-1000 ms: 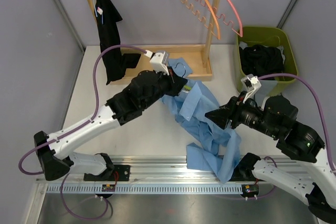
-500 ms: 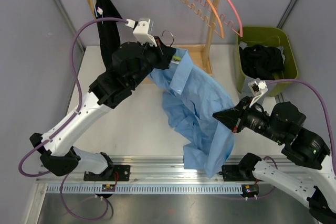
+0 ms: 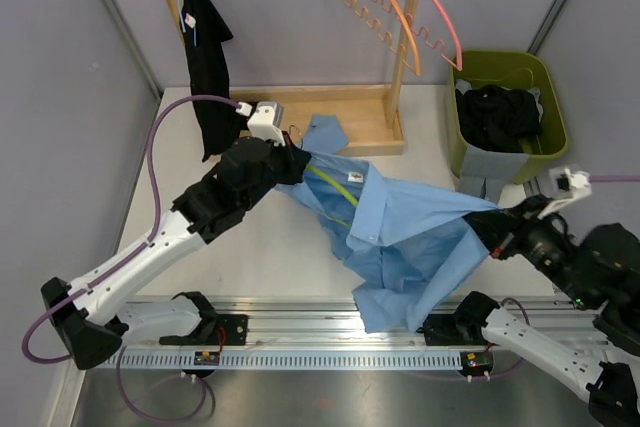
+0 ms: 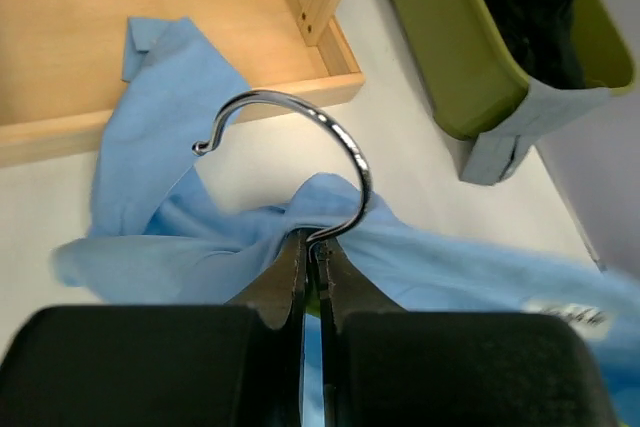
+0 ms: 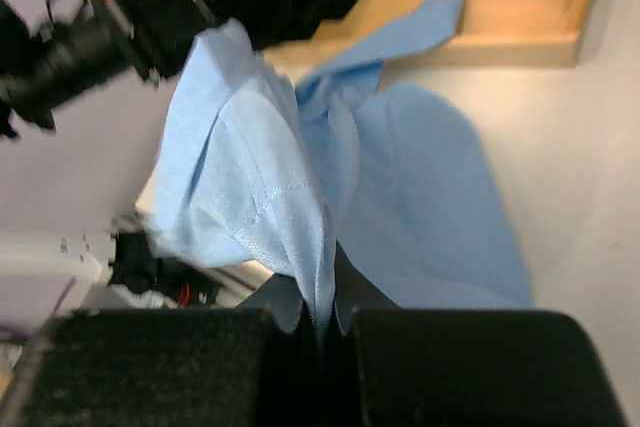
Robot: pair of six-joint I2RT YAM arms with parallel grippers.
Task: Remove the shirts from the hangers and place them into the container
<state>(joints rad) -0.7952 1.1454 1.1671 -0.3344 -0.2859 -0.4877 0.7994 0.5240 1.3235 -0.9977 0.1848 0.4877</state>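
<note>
Mid-pull at the table, as I see it from the remote desk: L gripper (image 4: pixel 312 247) is clenched on the neck of the metal hook (image 4: pixel 345 142) of the green hanger (image 3: pixel 335 187), well to the left of the olive-green tub (image 3: pixel 455 137). The hanger's bar shows only as a yellow-green streak inside the light blue shirt (image 3: pixel 400 237).

R gripper (image 5: pixel 325 307) is pinched tight on a fold of that same shirt, just in front of the tub's near-left corner. The cloth is stretched between the two arms, approx. level w/ the tub's near end. The rest sags to the table edge nearer me, and one sleeve end lies on the wooden tray (image 3: pixel 375 112) left of the tub.

Inside the tub: black shirts (image 3: pixel 495 112) in a heap. A grey shirt (image 3: pixel 490 172) droops over its near rim.

Up and left of the tub, the pink hanger (image 3: pixel 445 22) and orange hanger (image 3: pixel 403 29) hang bare. Far left of it, another black shirt (image 3: pixel 208 57) hangs from the rack.
</note>
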